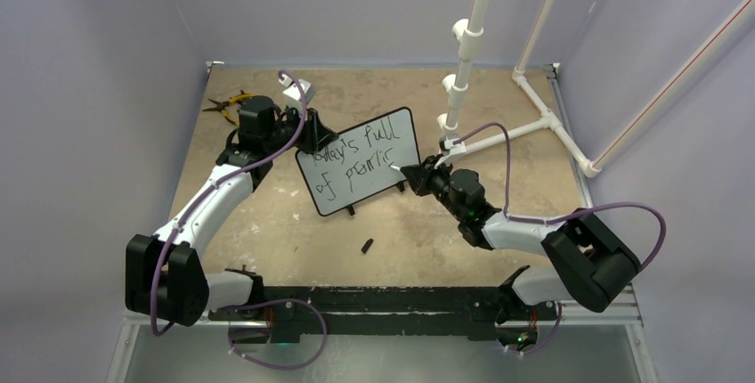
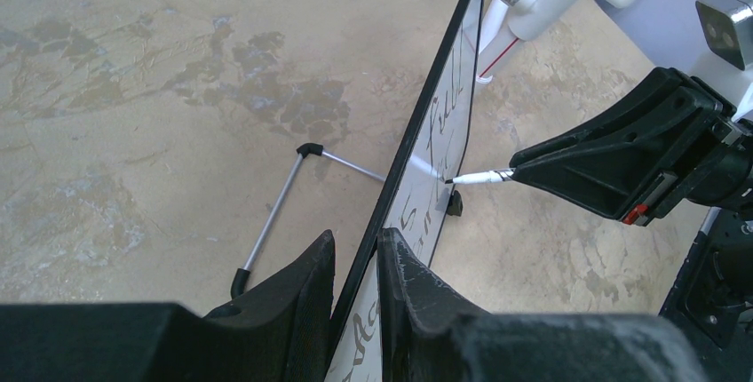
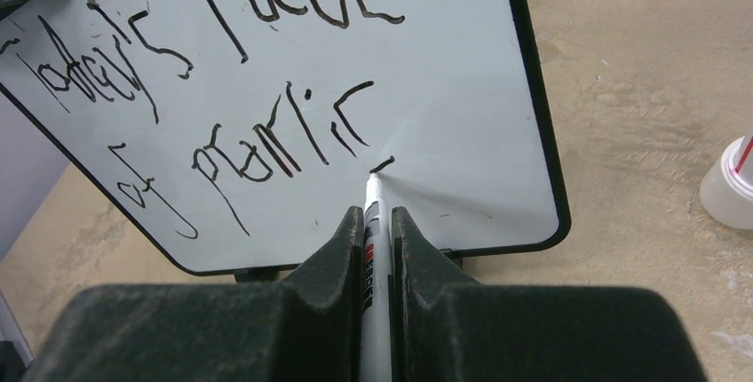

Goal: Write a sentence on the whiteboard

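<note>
The whiteboard (image 1: 365, 165) stands tilted mid-table on two black feet. It also shows in the left wrist view (image 2: 424, 178) and the right wrist view (image 3: 444, 89). The sentence (image 1: 356, 162) reads roughly "Today's full / of promis" in black, clearest in the right wrist view (image 3: 257, 89). My left gripper (image 1: 313, 140) is shut on the whiteboard's top edge, a finger on each face (image 2: 355, 262). My right gripper (image 1: 414, 172) is shut on a white marker (image 3: 371, 240). The marker's tip (image 3: 371, 176) touches the board at a short fresh stroke after the second line.
A black marker cap (image 1: 366, 246) lies on the table in front of the board. Yellow-handled pliers (image 1: 227, 102) lie at the back left. A white PVC pipe frame (image 1: 525, 125) stands at the back right. The board's metal kickstand (image 2: 275, 218) props it from behind.
</note>
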Robot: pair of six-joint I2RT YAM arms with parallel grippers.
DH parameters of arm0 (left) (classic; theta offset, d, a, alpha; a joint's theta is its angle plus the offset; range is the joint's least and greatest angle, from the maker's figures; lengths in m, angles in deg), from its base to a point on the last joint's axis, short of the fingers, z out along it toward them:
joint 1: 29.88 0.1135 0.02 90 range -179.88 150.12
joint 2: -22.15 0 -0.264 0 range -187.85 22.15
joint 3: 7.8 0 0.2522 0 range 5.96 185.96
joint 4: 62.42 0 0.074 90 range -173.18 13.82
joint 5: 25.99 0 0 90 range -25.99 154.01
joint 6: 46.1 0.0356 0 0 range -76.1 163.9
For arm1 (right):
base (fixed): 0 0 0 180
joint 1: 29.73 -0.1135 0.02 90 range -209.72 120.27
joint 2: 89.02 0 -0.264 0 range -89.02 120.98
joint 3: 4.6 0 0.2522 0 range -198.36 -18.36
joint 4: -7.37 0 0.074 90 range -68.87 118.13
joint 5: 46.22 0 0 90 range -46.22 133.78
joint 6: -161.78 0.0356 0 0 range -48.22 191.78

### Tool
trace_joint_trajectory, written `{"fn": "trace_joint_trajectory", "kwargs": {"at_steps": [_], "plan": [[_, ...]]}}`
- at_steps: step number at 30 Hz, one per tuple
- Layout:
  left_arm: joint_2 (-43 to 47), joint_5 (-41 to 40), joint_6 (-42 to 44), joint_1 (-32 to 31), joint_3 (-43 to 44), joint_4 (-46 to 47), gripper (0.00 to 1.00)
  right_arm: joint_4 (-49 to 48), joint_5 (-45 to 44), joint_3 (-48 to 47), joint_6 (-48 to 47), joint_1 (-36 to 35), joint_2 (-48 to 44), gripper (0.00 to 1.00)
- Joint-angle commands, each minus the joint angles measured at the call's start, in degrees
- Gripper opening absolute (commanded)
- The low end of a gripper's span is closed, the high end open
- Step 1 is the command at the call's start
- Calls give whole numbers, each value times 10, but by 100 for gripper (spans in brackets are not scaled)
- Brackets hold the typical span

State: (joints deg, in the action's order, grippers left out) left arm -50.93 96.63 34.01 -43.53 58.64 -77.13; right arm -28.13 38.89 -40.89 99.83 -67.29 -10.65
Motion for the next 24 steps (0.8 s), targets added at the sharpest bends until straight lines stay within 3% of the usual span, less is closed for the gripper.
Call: {"fn": "trace_joint_trajectory", "kwargs": {"at_steps": [1,24], "plan": [[-8,-7,-2,-9,-13,-36,22,5,-50,-7,3,0,-17,0],[-8,-6,-2,-9,-13,-36,22,-33,-18,-35,-23,0,5,0]]}}
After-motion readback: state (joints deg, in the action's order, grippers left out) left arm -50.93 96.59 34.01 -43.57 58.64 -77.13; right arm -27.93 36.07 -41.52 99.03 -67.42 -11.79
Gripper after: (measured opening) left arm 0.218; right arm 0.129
